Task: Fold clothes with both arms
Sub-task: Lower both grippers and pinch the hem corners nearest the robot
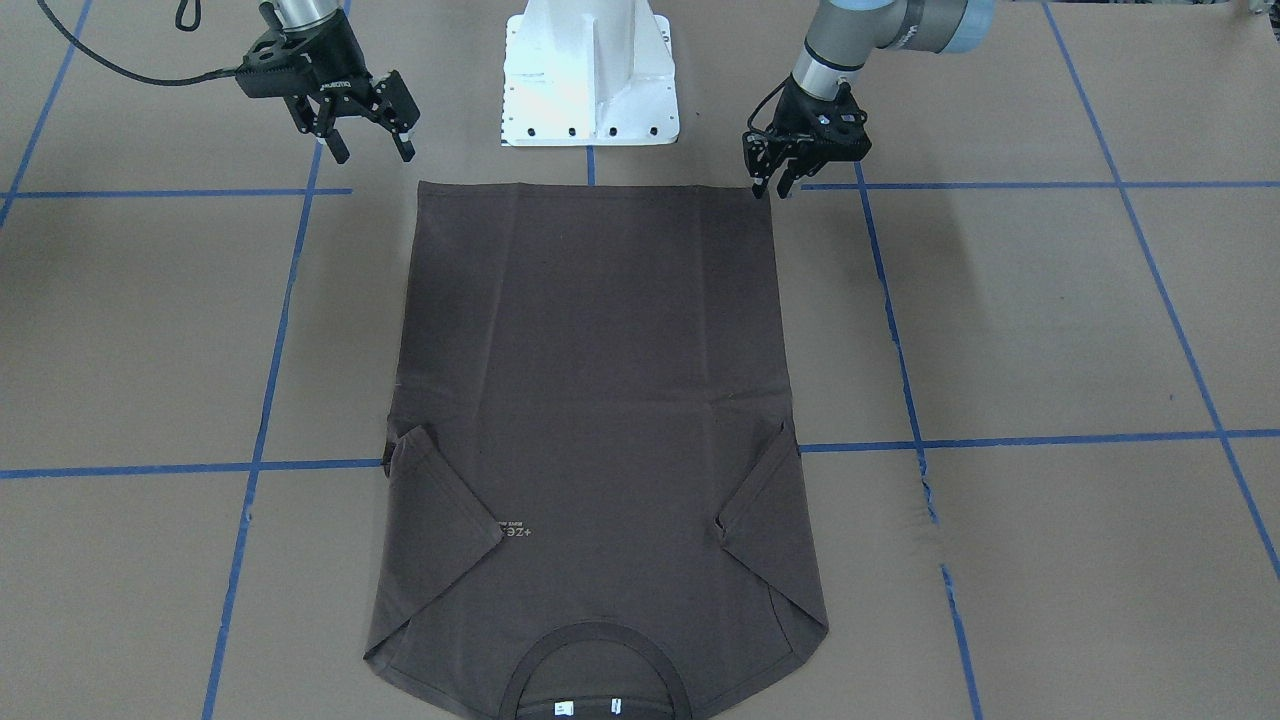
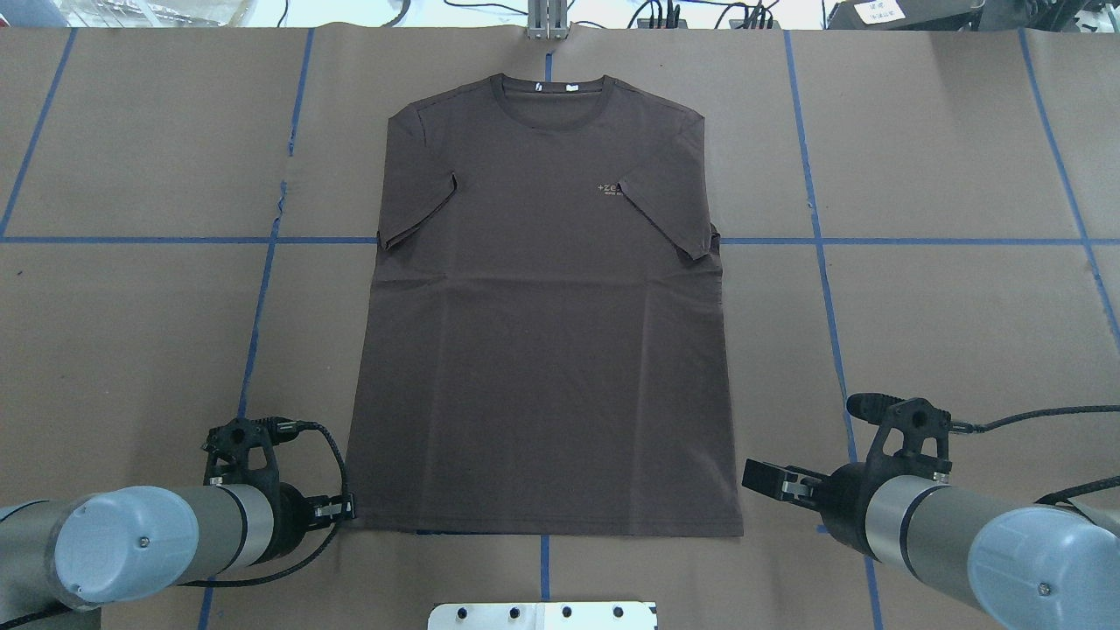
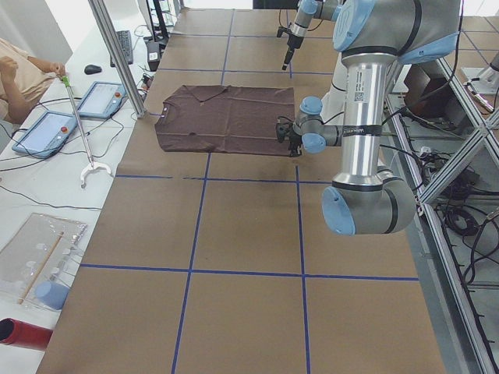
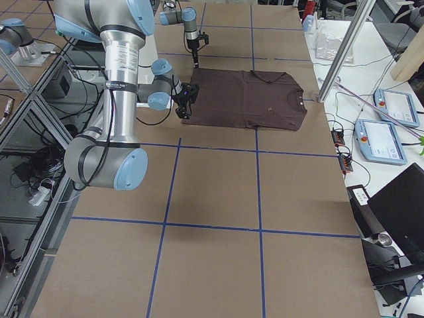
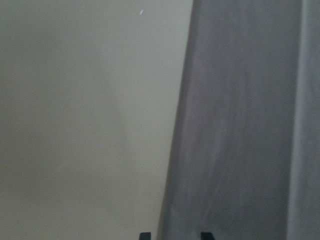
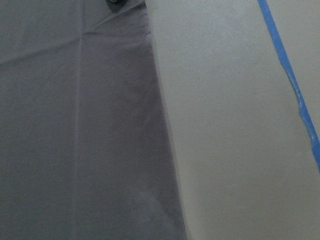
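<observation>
The dark brown T-shirt is shown laid flat, front up, on the brown paper-covered table. Its hem lies toward the white pedestal base and its collar on the far side from the robot. Both sleeves are folded inward over the chest, one partly covering the pale logo.

The left gripper is lowered to the hem corner on its own side. Its jaws are parted narrowly, and in the left wrist view the shirt's side edge is seen running between the two fingertips. No cloth is clamped. The right gripper is held above the table, just beside the opposite hem corner and apart from it, with its jaws spread wide and nothing between them.

On the side bench a clear tray is seen. A thin rod lies in it, and a pale blue rounded object is at its near edge.
</observation>
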Tool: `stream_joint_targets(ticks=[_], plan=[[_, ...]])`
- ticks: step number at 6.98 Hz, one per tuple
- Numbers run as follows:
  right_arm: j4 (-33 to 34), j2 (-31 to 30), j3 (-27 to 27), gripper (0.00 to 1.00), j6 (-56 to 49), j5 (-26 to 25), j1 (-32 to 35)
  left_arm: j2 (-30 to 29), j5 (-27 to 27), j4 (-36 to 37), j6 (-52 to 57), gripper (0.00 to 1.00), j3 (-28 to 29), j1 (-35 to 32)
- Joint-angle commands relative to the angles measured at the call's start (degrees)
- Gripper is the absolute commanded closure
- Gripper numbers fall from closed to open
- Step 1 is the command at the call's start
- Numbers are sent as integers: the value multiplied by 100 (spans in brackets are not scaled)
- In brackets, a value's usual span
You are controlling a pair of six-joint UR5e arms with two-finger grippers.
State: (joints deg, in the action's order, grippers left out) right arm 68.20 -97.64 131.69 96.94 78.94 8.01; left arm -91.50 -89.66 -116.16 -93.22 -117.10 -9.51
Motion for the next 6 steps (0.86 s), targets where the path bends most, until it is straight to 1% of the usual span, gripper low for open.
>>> stream_joint_targets(ticks=[1, 4, 5, 6], plan=[[0, 0, 23, 0, 1, -2, -1, -17, 27, 84, -126, 56, 21, 81], [0, 0, 23, 0, 9, -10, 8, -148, 27, 93, -135, 58, 82, 90], [0, 8, 23, 0, 1, -10, 8, -175, 27, 93, -135, 67, 91, 90], [0, 0, 49, 0, 1, -10, 8, -227, 27, 232, -135, 68, 100, 107]])
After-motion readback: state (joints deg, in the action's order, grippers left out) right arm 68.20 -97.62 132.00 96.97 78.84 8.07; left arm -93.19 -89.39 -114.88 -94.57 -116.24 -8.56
